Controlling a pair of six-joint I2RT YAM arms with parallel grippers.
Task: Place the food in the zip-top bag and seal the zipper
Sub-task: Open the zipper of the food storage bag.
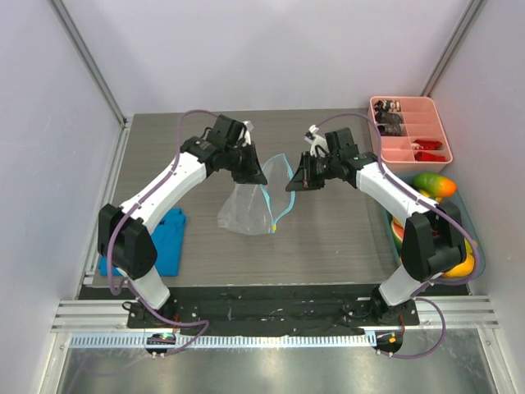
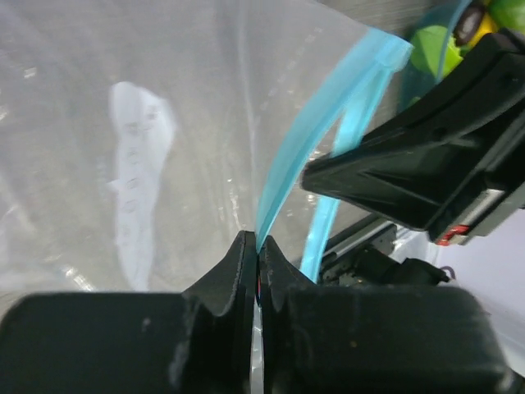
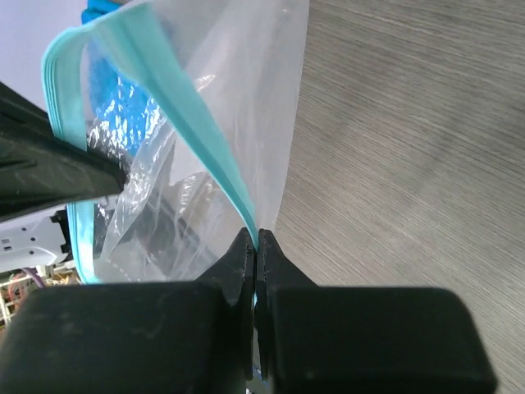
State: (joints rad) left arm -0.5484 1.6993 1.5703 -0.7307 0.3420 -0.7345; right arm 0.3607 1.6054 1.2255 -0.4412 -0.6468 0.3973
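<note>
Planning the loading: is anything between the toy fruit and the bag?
Nothing lies on the table between them. Only the right arm crosses above the fruit; the left claw and right claw are shut on the blue strip of the bag.

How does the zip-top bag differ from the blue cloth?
The zip-top bag is transparent, with a teal zipper at its mouth; the blue cloth is opaque and one colour. The zip-top bag is held up by the left gripper and right gripper, both shut on its mouth; the blue cloth lies flat on the table. Both look thin and limp.
</note>
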